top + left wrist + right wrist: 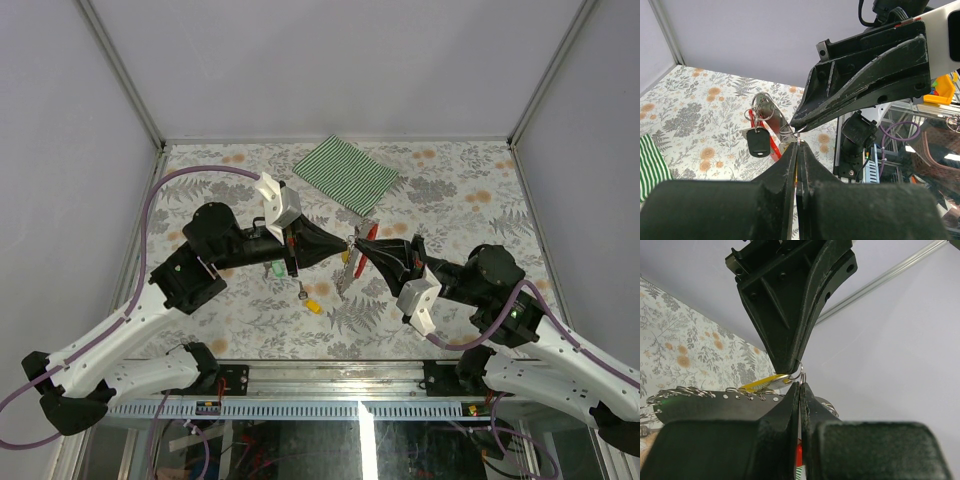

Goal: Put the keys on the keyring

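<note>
Now tip to tip: left gripper (344,243) pinches yellow key (765,384), right gripper (361,246) pinches keyring (773,146); key at nine o'clock of it.

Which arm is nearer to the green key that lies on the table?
Left. The green key lies right beside the wrist of the left arm, on its near side. The right arm reaches in from the other side and is well apart from it.

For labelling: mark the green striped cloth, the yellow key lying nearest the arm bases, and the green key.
green striped cloth (348,172), top view, middle of the fabric.
yellow key (315,307), top view, its plastic head.
green key (272,270), top view, its plastic head.
</note>
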